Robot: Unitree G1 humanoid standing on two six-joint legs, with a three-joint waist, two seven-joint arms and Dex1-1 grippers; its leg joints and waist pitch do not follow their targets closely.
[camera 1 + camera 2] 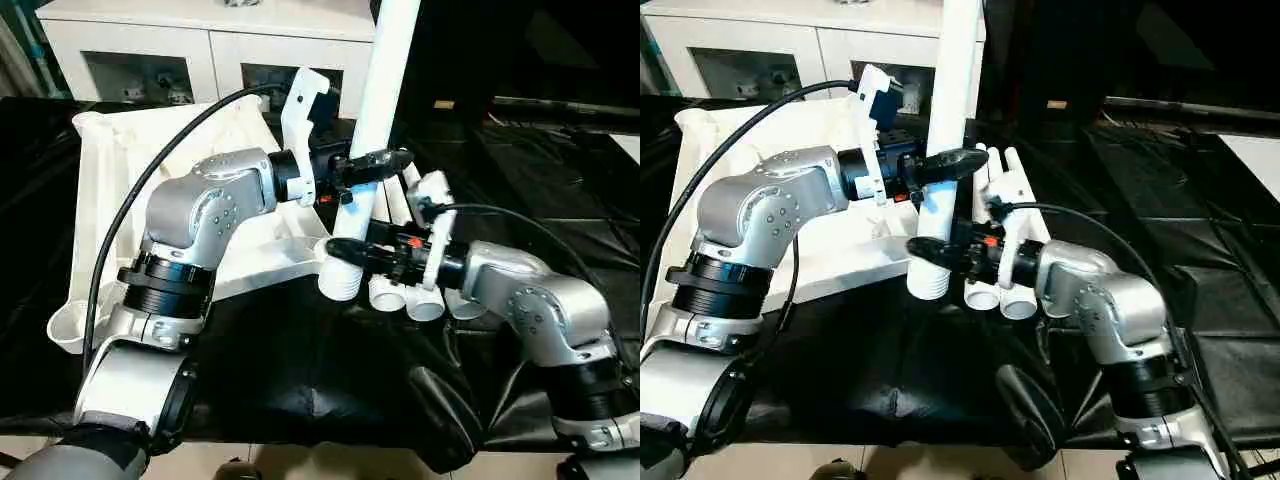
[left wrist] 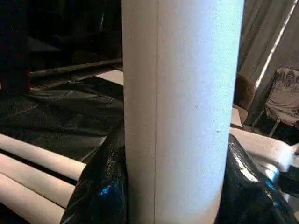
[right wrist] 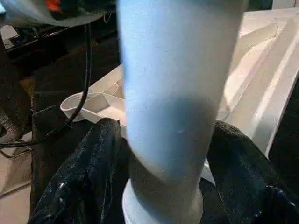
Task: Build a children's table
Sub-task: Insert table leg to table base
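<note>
The children's table top (image 1: 110, 180) lies upside down, ribbed side up, at the left on the black cloth. One white leg (image 1: 385, 70) stands nearly upright beside the top's near right corner, its ringed lower end (image 1: 338, 282) just over the cloth. My left gripper (image 1: 375, 165) is shut on the leg at mid-height; its black fingers (image 2: 98, 186) press against both sides of the leg (image 2: 182, 112). My right gripper (image 1: 350, 255) is open around the leg's lower part (image 3: 173, 93), one finger (image 3: 84, 177) on each side. Three more legs (image 1: 425, 300) lie side by side behind it.
The black-covered work table (image 1: 300, 370) carries everything; its front edge runs close below my arms. A white cabinet with glass doors (image 1: 200, 50) stands behind. A black cable (image 1: 130, 200) arcs over my left arm. Creased black cloth (image 1: 560, 170) spreads to the right.
</note>
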